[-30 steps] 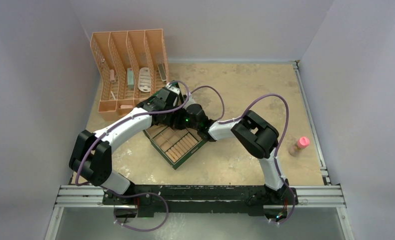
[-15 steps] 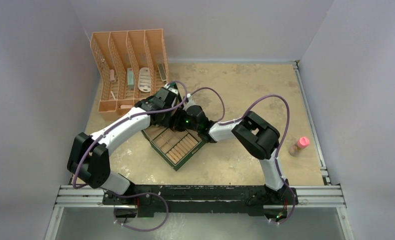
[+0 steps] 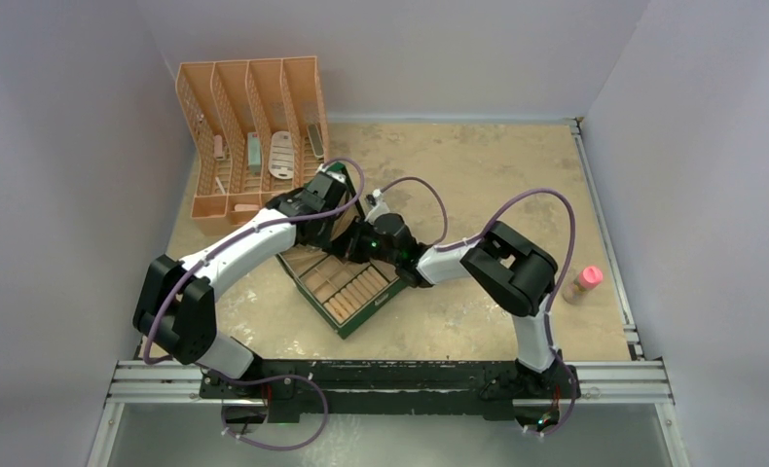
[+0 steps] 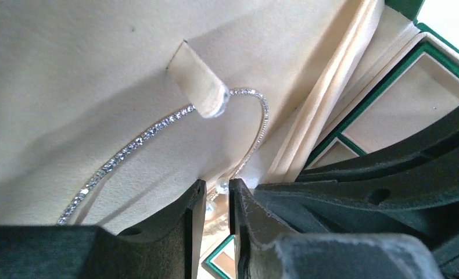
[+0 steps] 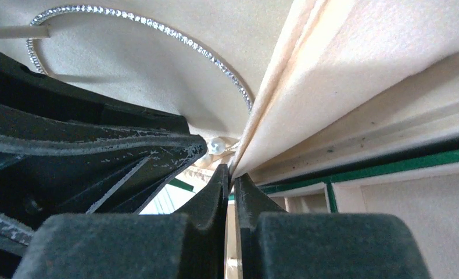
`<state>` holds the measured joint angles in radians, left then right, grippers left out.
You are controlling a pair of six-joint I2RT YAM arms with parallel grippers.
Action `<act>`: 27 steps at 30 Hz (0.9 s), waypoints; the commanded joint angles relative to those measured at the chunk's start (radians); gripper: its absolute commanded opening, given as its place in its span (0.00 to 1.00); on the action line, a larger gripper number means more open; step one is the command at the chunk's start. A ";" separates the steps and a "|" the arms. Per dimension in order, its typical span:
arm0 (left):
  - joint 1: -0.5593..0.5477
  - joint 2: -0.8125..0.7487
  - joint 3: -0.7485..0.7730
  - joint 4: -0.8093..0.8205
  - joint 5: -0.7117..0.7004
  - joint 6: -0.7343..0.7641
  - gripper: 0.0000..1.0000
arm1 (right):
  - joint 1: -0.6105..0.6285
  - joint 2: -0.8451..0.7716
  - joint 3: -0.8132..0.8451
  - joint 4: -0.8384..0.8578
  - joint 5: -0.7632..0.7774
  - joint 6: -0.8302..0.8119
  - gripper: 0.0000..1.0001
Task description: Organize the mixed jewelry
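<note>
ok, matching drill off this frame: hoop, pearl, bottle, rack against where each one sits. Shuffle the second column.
Things:
1. glittering hoop
2. pearl
3. pink-capped bottle
4. peach divider rack

Places:
A. near the right edge of the table
B. far-left corner of the table
C. passing under the beige tab on the lid lining
D. beside the fold of the beige flap

Pairs: 1-C, 2-D, 3-A, 4-B
</note>
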<state>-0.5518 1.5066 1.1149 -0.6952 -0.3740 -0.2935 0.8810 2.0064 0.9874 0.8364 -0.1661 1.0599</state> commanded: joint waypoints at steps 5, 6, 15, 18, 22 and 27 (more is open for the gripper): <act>0.038 -0.024 0.039 0.016 -0.119 -0.031 0.22 | -0.001 -0.071 -0.069 0.062 -0.054 0.029 0.22; 0.038 -0.033 0.043 0.012 -0.104 -0.032 0.22 | -0.005 -0.081 -0.079 0.080 -0.054 0.040 0.26; 0.039 -0.166 0.060 0.007 0.061 -0.034 0.28 | -0.028 -0.219 -0.183 0.085 0.055 0.038 0.36; 0.038 -0.201 0.067 0.002 0.094 -0.041 0.30 | -0.028 -0.237 -0.185 0.072 0.077 0.011 0.35; 0.039 -0.222 0.106 -0.030 0.106 -0.060 0.32 | -0.028 -0.250 -0.172 0.059 0.088 -0.031 0.34; 0.039 -0.259 0.169 -0.058 0.157 -0.074 0.35 | -0.028 -0.264 -0.111 -0.017 0.129 -0.120 0.32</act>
<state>-0.5182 1.2984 1.2098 -0.7403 -0.2691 -0.3389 0.8562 1.7905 0.8066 0.8589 -0.0959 1.0386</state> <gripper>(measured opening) 0.328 0.328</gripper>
